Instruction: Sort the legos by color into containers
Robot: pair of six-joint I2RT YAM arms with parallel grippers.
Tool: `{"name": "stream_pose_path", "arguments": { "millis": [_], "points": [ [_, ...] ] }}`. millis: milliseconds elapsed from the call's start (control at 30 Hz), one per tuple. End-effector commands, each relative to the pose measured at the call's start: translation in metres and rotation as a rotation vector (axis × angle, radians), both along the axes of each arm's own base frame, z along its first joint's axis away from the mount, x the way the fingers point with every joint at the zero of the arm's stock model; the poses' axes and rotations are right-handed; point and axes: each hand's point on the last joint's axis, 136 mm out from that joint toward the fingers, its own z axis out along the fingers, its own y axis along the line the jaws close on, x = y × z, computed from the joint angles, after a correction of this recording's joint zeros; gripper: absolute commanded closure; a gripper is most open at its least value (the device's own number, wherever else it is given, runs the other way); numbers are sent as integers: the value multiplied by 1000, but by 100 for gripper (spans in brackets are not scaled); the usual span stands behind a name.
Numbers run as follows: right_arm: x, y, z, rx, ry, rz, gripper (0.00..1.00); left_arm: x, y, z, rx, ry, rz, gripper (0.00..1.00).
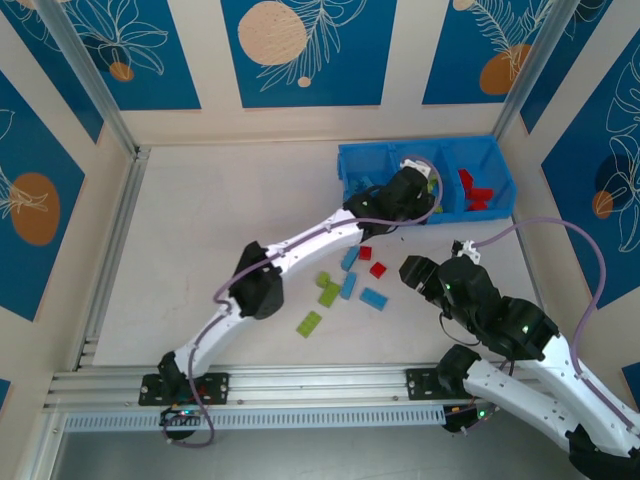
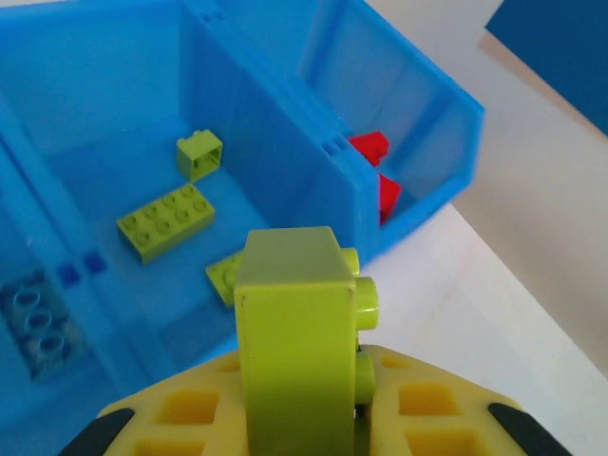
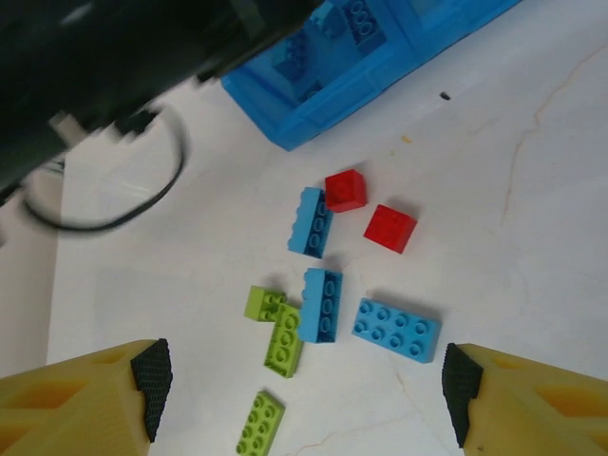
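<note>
**Legos (image 3: 323,304) part sorted, one green brick (image 2: 290,332) pinched over the bin (image 1: 495,160)**

Seen from above, the left gripper (image 1: 405,190) reaches out over the middle of the blue bin at the far right of the table (image 1: 200,230). In its wrist view the left gripper (image 2: 313,413) has its jaws pressed onto the lime-green brick. The brick stands upright between the yellow fingers (image 2: 190,418), studs pointing to the right, above the near wall of the bin.

Below it, the middle compartment (image 2: 123,180) holds three green bricks: a small one on its side, a long one lying flat, and a third partly hidden behind the held brick. The left compartment (image 2: 24,252) shows a pale blue brick, and the right compartment (image 2: 408,123) shows red ones.

The right gripper (image 3: 306,380) hovers above the loose legos with its jaws spread wide and nothing between them. Eight bricks lie on the table under it, between the bin and the arm bases: three blue, two red and three green.

- The two reds lie near each other, closest to the bin, and one blue bar lies just beside a red.
- Two greens touch each other, and one of them rests against a second blue bar.
- The wide blue plate lies just beside that bar.
- The last green lies apart, nearest the bases.
</note>
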Motion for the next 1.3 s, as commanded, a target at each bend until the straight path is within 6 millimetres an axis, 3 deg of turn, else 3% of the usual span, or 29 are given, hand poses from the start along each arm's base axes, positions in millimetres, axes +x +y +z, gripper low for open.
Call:
{"name": "stream_pose_path", "arguments": {
  "millis": [0,133,333,500,633,700,867,967,1133,1267],
  "points": [
    [1,-4,3,-5,-24,-17,23,32,6,24,-20,-121,14,87],
    [-2,-1,-4,-14,-1,9,23,54,1,23,-71,-204,41,87],
    [-10,-2,-14,-8,32,24,23,79,-3,0,-142,-210,68,81],
    [-10,-3,-20,-9,30,21,23,86,1,-4,-133,-231,85,61],
    [-9,-5,-18,-24,23,14,22,86,14,22,-143,-196,91,47],
    [-9,-9,-18,-35,20,2,22,75,18,39,-137,-180,52,43],
    [-9,-13,-13,-48,10,-7,22,31,40,81,-188,-149,-43,45],
    [-9,-13,-10,-56,3,-1,22,-5,82,108,-258,-175,-39,45],
    [-4,4,-11,-106,7,101,21,-85,177,123,-232,-134,6,47],
    [7,27,-22,-182,68,195,20,-148,246,113,-103,-131,-2,47]
  ]
}}
